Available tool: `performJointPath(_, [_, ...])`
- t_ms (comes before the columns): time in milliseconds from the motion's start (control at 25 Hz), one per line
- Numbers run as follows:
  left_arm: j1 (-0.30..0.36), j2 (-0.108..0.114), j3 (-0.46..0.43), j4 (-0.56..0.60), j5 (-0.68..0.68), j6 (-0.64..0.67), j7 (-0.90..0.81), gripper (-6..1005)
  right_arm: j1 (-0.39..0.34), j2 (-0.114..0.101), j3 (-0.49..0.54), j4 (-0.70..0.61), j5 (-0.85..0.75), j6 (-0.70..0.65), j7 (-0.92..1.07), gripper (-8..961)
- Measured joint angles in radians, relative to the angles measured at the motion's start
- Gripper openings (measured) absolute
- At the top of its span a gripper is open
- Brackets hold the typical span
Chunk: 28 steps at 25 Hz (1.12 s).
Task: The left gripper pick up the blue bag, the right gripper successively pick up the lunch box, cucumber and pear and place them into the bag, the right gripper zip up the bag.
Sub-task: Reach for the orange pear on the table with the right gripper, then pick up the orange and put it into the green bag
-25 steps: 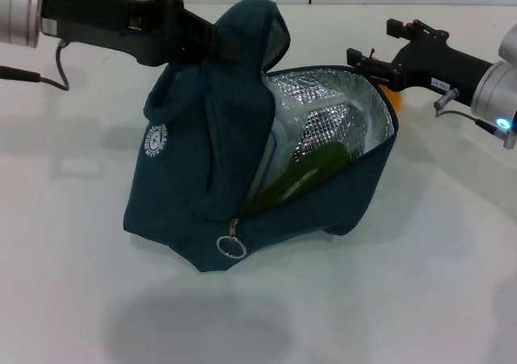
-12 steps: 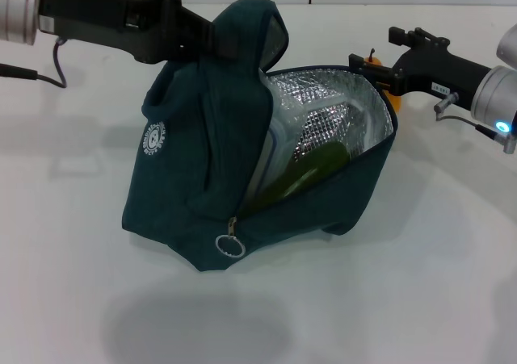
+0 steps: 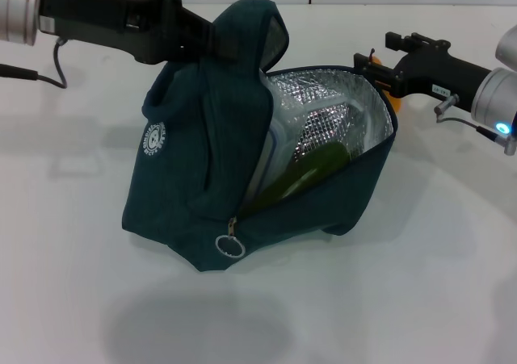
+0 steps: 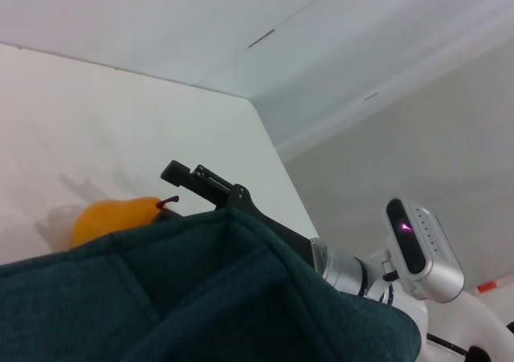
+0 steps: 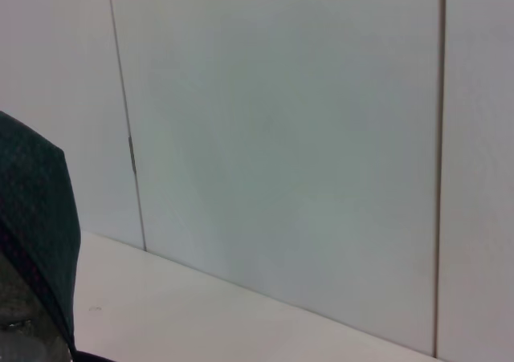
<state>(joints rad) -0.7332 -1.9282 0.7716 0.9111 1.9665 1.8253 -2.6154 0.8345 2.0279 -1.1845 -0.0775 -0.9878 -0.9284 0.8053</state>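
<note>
The blue bag (image 3: pixel 186 178) stands tilted on the table, its lid flap held up at the top by my left gripper (image 3: pixel 212 43), which is shut on it. The bag's mouth gapes to the right and shows the silver lining. Inside lie the clear lunch box (image 3: pixel 279 134) and the green cucumber (image 3: pixel 311 173). The zip's ring pull (image 3: pixel 230 245) dangles at the front. Just behind the bag's right rim my right gripper (image 3: pixel 373 67) hovers at the orange pear (image 3: pixel 395 102). From the left wrist the pear (image 4: pixel 108 224) pokes over the bag's edge (image 4: pixel 201 298), with the right gripper (image 4: pixel 181 176) at its stem.
The white table (image 3: pixel 404 283) spreads out in front of the bag and to both sides of it. A pale panelled wall stands behind it. The right wrist view holds only that wall, a strip of the table and a corner of the bag (image 5: pixel 32 217).
The right gripper has begun to close by the pear. The bag and left arm have stayed nearly still.
</note>
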Motion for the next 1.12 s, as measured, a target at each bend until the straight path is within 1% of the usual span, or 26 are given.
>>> performJointPath(80, [0.000,0.000,0.000,0.000,0.000,0.000,0.000,42,0.001,0.000,-0.004,-0.004,0.000,0.001,0.000,762])
performJointPath(480, [0.000,0.000,0.000,0.000,0.000,0.000,0.000,42,0.010,0.000,-0.009,-0.003,-0.001,0.011,0.000,295])
performJointPath(1120, [0.000,0.000,0.000,0.000,0.000,0.001,0.000,42,-0.001,0.000,-0.023,-0.012,0.001,0.003,-0.001,205])
